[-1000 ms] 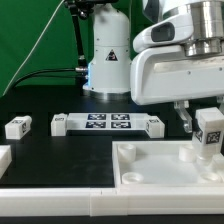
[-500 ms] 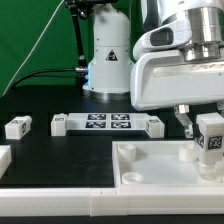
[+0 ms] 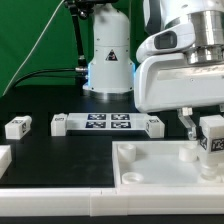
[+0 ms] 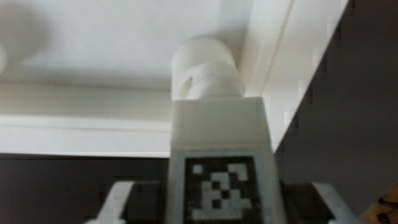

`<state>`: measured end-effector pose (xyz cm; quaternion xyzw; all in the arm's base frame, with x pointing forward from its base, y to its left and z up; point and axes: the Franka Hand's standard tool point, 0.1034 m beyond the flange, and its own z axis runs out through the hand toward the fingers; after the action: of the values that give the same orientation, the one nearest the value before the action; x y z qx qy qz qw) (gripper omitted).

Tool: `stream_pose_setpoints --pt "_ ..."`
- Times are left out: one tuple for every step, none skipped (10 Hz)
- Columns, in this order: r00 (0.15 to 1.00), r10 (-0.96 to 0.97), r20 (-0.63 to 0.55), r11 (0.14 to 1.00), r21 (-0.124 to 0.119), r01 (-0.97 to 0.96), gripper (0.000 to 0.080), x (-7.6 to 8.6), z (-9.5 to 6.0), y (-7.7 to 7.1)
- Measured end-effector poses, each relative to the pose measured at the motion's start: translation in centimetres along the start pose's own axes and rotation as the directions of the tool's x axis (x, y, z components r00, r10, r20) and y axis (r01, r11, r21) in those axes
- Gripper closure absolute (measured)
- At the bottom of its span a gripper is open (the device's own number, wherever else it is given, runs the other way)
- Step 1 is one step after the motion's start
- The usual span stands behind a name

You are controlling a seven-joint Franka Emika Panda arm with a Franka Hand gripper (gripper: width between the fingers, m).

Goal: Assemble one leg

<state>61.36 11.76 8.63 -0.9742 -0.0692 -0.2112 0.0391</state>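
My gripper (image 3: 208, 136) is shut on a leg (image 3: 212, 139), a chunky white block with a black-and-white tag, and holds it upright just above the large white tray-like part (image 3: 150, 170) near its front right corner socket (image 3: 190, 154). In the wrist view the leg (image 4: 222, 150) runs up the middle between my fingers (image 4: 125, 203), pointing at a raised round socket (image 4: 205, 65) of the tray part. Another leg (image 3: 17, 127) lies on the black table at the exterior view's left.
The marker board (image 3: 107, 124) lies flat behind the tray part. The white robot base (image 3: 108, 50) stands at the back. A white part edge (image 3: 4, 157) shows at the left border. A white strip (image 3: 60, 204) runs along the front.
My gripper has shifted a little toward the exterior view's right and slightly down with the leg in it. Nothing else moved.
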Motion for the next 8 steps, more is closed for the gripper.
stream_pose_setpoints --pt "1.000 -0.001 -0.006 1.000 -0.001 0.001 0.0507 0.12 0.07 0.07" --pt "1.000 -0.002 -0.013 1.000 -0.002 0.002 0.0507 0.26 0.13 0.14" --pt "1.000 -0.004 -0.013 1.000 -0.003 0.004 0.0507 0.29 0.14 0.24" --pt "1.000 -0.004 -0.014 1.000 -0.004 0.004 0.0507 0.31 0.15 0.30" --pt "1.000 -0.005 -0.016 1.000 -0.004 0.005 0.0507 0.34 0.18 0.30" --pt "1.000 -0.005 -0.021 1.000 -0.005 0.005 0.0507 0.29 0.34 0.30" --pt "1.000 -0.006 -0.015 1.000 -0.005 0.006 0.0507 -0.03 0.64 0.22" --pt "1.000 -0.007 -0.012 1.000 -0.004 0.007 0.0507 -0.22 0.84 0.15"
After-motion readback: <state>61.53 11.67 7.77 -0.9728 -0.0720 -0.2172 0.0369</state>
